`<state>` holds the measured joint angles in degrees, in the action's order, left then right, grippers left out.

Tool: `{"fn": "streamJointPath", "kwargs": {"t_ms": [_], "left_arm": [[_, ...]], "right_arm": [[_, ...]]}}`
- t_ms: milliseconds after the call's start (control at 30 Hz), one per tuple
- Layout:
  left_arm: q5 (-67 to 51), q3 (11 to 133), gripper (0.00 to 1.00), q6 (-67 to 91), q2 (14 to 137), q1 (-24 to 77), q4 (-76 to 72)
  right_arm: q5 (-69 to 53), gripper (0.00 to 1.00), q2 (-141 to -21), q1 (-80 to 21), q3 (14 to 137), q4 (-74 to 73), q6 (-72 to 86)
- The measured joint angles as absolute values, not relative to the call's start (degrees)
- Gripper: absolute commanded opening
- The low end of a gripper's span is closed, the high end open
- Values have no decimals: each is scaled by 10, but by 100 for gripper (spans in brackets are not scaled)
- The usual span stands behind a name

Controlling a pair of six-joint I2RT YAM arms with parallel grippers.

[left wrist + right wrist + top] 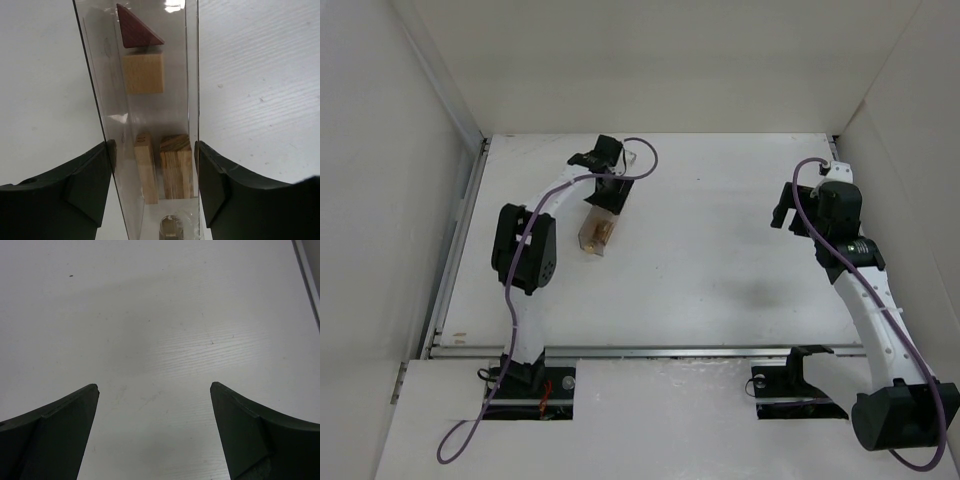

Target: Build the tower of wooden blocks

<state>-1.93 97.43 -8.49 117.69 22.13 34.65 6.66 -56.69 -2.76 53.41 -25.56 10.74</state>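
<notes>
Wood blocks (143,73) lie loose, not stacked, inside a clear box (107,100). From the left wrist view you can pick out a dark reddish-brown triangle (136,29) at the far end, a tan cube just beside it, then a tan bar (146,167) and a striped block (176,167) side by side. A round piece (171,230) sits nearest the camera. Faint print on the box wall and a dark mark on the bar's end are too small to read.

The left fingers (85,185) are clamped on the box, one pressed against each long wall. From above, the left arm (525,250) is folded at the elbow and reaches to the far left of the tabletop (720,270). The box points back toward the near edge.

The right fingers (55,430) are spread wide apart over bare tabletop and hold nothing. The right arm (865,290) stretches up the right side, well apart from the box.
</notes>
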Motion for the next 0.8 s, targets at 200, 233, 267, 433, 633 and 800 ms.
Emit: {"fn": "streamJointPath", "kwargs": {"t_ms": [200,233,267,433,633,800], "left_arm": [[186,944,0,-97,1165,288,294],[235,921,0,-109,1157,310,266],[287,896,0,-127,1150,336,241],[409,847,0,-193,1146,427,170],[461,851,0,-209,1146,437,139],[383,910,0,-157,1145,410,206]], "right_arm": [[66,99,-567,-28,534,-256,108],[66,99,-567,-28,534,-256,108],[66,99,-567,-28,534,-256,108],[67,99,-566,-28,534,-256,108],[69,99,-553,-35,534,-259,108],[68,100,-547,-35,534,-264,108]]}}
